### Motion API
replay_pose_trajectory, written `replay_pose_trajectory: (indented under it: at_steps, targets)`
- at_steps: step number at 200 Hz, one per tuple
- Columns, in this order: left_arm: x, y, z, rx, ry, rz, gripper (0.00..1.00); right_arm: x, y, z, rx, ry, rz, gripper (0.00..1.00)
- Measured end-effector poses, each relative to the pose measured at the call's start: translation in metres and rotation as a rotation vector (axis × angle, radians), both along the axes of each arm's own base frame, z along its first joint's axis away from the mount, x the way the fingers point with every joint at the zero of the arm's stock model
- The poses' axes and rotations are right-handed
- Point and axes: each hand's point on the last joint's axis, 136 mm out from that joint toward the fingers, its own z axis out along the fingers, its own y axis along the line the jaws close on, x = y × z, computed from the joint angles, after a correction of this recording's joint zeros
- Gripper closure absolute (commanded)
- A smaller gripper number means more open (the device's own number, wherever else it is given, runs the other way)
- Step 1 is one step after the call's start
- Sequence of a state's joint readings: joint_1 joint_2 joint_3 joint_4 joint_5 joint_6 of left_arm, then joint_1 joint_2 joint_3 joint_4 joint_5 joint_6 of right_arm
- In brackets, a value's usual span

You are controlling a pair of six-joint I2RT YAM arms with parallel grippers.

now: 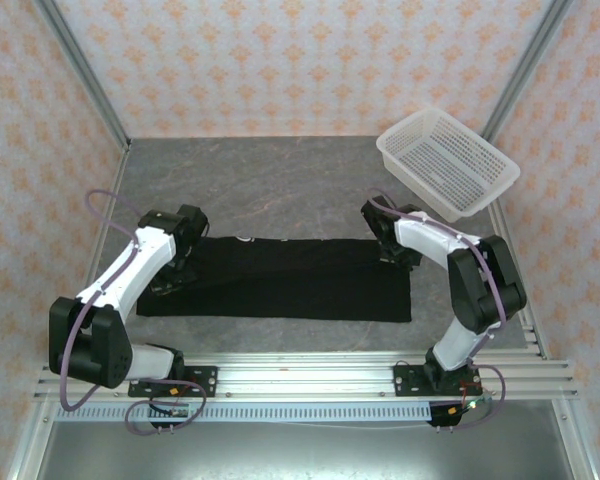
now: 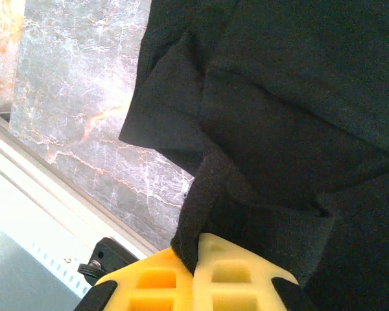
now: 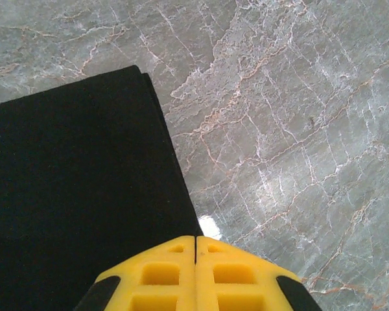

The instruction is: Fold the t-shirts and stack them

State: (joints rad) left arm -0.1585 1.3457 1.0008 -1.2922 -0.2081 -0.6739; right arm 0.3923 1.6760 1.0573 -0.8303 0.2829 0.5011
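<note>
The black t-shirt (image 1: 280,282) lies folded into a long strip across the grey marble table (image 1: 270,185), with its plain black side up. My left gripper (image 1: 173,268) is at the strip's left end. In the left wrist view that gripper (image 2: 196,258) is shut, with a bunched fold of the t-shirt (image 2: 279,116) pinched between its yellow fingers. My right gripper (image 1: 392,250) sits at the strip's far right corner. In the right wrist view it (image 3: 195,241) is shut, and its fingers meet just over the edge of the flat t-shirt (image 3: 71,188) with no cloth seen between them.
A white plastic mesh basket (image 1: 448,162) stands tilted at the back right corner. An aluminium rail (image 1: 300,372) runs along the near edge, also seen as the rail (image 2: 32,194) close to the shirt's left end. Patterned walls enclose the table.
</note>
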Motion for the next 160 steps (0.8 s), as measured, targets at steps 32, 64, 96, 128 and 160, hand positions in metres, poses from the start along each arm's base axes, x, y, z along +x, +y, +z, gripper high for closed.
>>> replay_pose_trajectory:
  at_steps: [32,64,96,128,160]
  targets:
    - [-0.001,0.001,-0.002,0.013,0.005,0.003,1.00,-0.001,0.000,0.000,0.000,0.000,-0.004,0.98]
    - [-0.003,0.003,-0.004,0.024,0.007,0.015,1.00,-0.003,0.000,0.001,0.000,0.006,-0.008,0.94]
    - [-0.005,0.006,-0.005,0.049,0.010,0.031,1.00,-0.013,0.001,0.003,0.028,0.001,-0.027,0.70]
    - [-0.001,0.006,-0.010,0.053,0.013,0.048,1.00,-0.025,-0.001,0.006,0.049,0.005,-0.060,0.69]
    - [-0.002,0.005,-0.019,0.058,0.030,0.055,1.00,-0.028,0.003,0.009,0.089,-0.009,-0.093,0.68]
